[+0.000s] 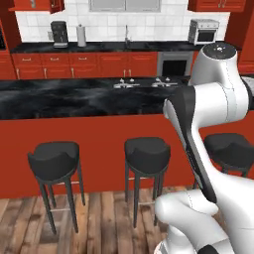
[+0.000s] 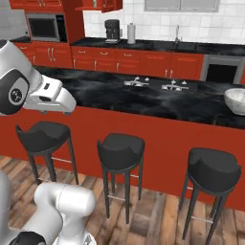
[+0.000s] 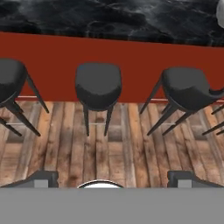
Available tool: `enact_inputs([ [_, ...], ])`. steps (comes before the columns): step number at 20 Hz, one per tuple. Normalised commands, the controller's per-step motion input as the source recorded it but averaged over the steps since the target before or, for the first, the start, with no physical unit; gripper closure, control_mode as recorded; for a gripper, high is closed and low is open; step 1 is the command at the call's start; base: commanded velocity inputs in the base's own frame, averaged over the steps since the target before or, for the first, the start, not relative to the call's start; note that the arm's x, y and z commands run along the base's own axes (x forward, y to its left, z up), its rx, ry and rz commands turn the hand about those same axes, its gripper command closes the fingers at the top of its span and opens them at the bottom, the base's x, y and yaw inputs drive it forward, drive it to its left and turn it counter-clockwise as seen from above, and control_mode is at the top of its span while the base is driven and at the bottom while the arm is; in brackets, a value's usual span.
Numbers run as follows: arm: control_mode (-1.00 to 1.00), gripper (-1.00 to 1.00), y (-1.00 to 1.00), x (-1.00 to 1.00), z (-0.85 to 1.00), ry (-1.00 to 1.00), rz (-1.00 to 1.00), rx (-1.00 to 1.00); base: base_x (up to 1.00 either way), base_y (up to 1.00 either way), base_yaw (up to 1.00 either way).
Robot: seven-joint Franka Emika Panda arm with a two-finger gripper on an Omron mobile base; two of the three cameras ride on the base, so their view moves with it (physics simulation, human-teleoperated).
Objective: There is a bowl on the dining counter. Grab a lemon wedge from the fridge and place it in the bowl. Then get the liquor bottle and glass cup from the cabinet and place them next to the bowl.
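The dining counter (image 1: 74, 96) (image 2: 143, 98) (image 3: 109, 17), black marble over a red front, stretches across ahead of me. A pale grey bowl (image 2: 236, 100) stands on it at the far right, and a sliver of the bowl (image 3: 221, 13) shows in the hand view. My gripper (image 3: 113, 179) hangs in front of the counter, looking at the stools and the wooden floor. It is open, its dark fingertips (image 3: 43, 177) wide apart with nothing between them. Red wall cabinets (image 2: 98, 5) (image 1: 42, 5) hang at the back. The lemon wedge, fridge, liquor bottle and glass cup are out of view.
Four black round stools (image 1: 54, 161) (image 1: 146, 156) (image 2: 213, 170) stand along the counter front. Behind is the wall-side counter with a sink tap (image 1: 126, 34), coffee machine (image 1: 59, 33), paper towel roll (image 1: 81, 35), toaster oven (image 1: 203, 31) and a microwave (image 2: 43, 27).
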Motion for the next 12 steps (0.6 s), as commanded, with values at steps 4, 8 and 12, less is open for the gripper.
enact_inputs([
  [4,1.0,-1.0,0.0,0.0,0.0,0.0,0.0,0.0,-0.35,1.0,0.01],
  [8,1.0,-1.0,0.0,0.0,0.0,0.0,0.0,0.0,-0.26,1.0,0.01],
  [12,1.0,-1.0,0.0,0.0,0.0,0.0,0.0,0.0,-0.17,1.0,0.0],
])
